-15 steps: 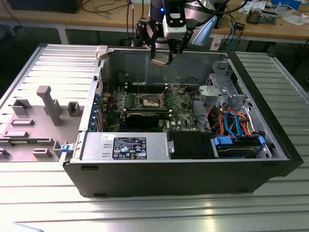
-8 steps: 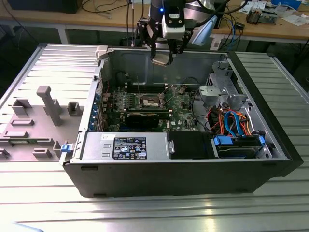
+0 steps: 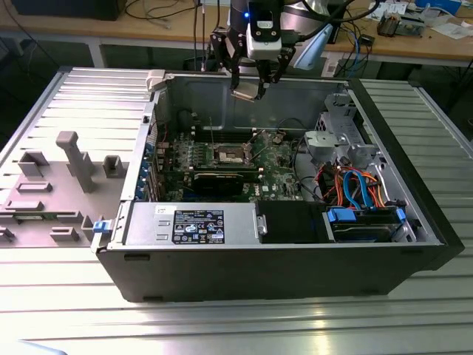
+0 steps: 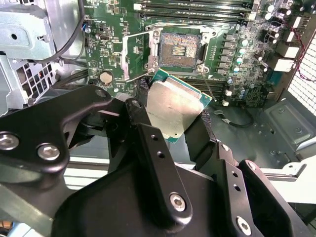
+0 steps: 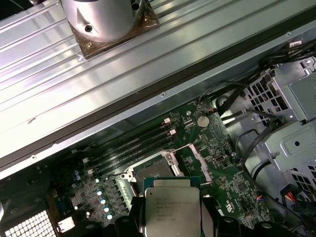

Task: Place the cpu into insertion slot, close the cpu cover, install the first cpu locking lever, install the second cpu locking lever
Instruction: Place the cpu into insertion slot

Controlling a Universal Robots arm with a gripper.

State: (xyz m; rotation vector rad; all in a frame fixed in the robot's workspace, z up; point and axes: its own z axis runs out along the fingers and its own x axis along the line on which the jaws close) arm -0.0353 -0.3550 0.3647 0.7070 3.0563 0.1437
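We're seeing the gripper (image 3: 247, 87) hanging over the open computer case (image 3: 259, 275), with its fingers (image 4: 141, 123) pinching the cpu (image 4: 175, 104) by two opposite edges. The cpu is sitting tilted between the fingertips, silver top facing the second wrist view and green rim showing at the corners. It is up in the air, touching nothing but the fingers.

Below the gripper, just past the cpu, the insertion slot (image 4: 178, 48) is lying bare on the green board (image 4: 106, 47). Its dark centre and contacts are showing and there is nothing in it. The cpu cover (image 4: 124, 58) is standing flipped open just beside the slot, not over it.

The case is holding the board under the gripper. Farther from the gripper, a silver-grey box with a black label (image 3: 198, 225) is sitting along the case's near wall. A grey drive cage (image 3: 332, 144) and blue and orange cables (image 3: 355, 188) are sitting off to one side. The case is resting on a ribbed metal table (image 3: 222, 325).
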